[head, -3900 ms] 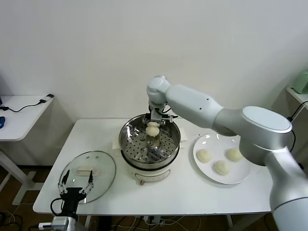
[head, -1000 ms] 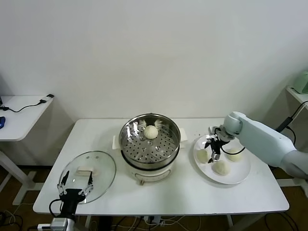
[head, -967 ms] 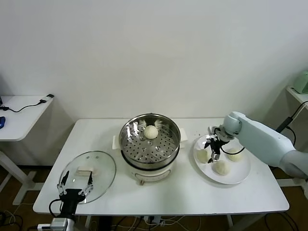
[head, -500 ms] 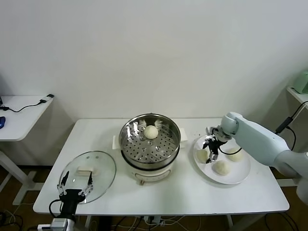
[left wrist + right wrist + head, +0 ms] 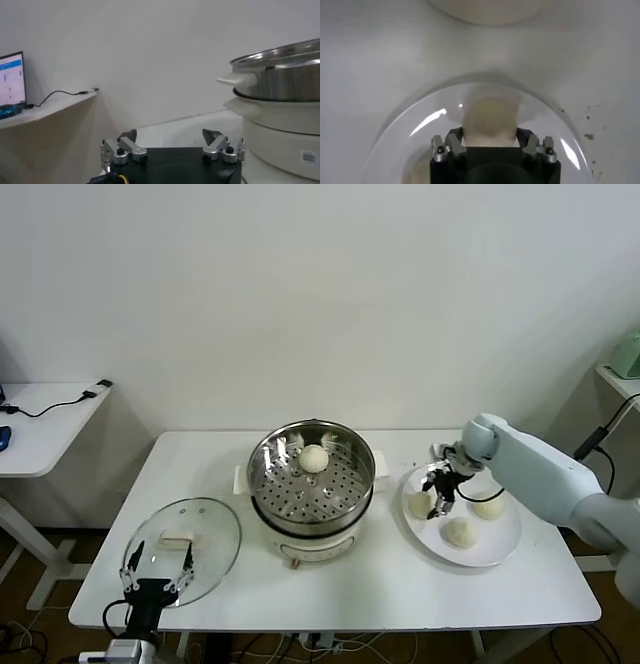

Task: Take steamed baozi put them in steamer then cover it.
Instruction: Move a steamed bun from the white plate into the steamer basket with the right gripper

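Baozi (image 5: pixel 315 458) sits at the steamer's (image 5: pixel 311 484) far side; three more lie on the plate (image 5: pixel 500 544). All are round, with no long axis or heading to record. My right gripper (image 5: pixel 441 493) hangs over the plate's left bun (image 5: pixel 490 121), fingers (image 5: pixel 452 142) spread to either side of it. Against half a second ago, the gripper sits slightly higher and further right; the buns have not moved. My left gripper (image 5: pixel 157 567) is parked by the cover (image 5: pixel 183 548), fingers spread, cover lying flat on the table (image 5: pixel 380 584).
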Action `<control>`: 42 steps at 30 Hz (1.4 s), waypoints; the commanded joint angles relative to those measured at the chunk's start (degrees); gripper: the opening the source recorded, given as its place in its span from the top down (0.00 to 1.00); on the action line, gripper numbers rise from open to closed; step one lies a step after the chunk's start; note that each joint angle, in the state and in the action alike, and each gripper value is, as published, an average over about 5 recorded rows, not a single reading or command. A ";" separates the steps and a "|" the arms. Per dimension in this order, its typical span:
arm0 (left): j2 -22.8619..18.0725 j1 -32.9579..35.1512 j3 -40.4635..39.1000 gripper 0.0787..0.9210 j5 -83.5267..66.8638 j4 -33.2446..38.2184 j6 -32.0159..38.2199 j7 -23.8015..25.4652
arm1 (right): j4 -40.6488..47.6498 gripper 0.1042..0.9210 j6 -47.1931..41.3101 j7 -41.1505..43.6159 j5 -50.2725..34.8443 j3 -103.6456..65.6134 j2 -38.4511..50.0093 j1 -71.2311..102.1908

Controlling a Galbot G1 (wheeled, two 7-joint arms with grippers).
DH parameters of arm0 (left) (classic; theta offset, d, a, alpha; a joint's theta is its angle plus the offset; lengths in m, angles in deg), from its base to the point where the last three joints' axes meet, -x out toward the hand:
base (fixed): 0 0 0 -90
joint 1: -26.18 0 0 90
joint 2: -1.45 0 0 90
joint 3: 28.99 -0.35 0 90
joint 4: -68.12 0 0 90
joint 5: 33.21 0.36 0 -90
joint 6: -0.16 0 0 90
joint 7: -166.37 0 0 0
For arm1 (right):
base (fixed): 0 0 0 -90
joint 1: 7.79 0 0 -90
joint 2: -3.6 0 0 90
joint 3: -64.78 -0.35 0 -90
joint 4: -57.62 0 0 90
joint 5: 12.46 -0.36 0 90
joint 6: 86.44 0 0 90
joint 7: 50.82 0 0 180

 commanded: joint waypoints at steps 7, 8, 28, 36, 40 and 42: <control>-0.02 -0.06 -0.49 0.12 -0.04 0.56 -0.02 0.02 | -11.70 0.29 -3.85 -1.61 -22.12 22.19 5.02 -28.10; -0.05 0.01 -0.59 0.12 -0.04 0.64 0.00 0.02 | -12.61 0.29 -4.29 -1.78 -24.70 24.90 4.73 -31.27; 0.52 0.26 -2.24 0.12 -0.37 2.57 0.48 0.09 | -15.59 0.29 -12.60 -8.65 -44.76 37.18 -18.85 -42.15; 0.84 0.29 -1.78 0.12 -0.44 2.86 0.50 0.04 | -10.51 0.29 -13.46 -10.98 -42.91 36.02 -26.23 -34.62; 1.10 0.25 -1.52 0.12 -0.56 2.61 0.58 -0.01 | -9.08 0.29 -13.65 -11.95 -41.86 35.23 -28.80 -30.63; 1.22 0.23 -1.43 0.12 -0.60 2.44 0.65 -0.04 | -8.26 0.29 -13.63 -12.23 -41.21 34.89 -29.77 -29.03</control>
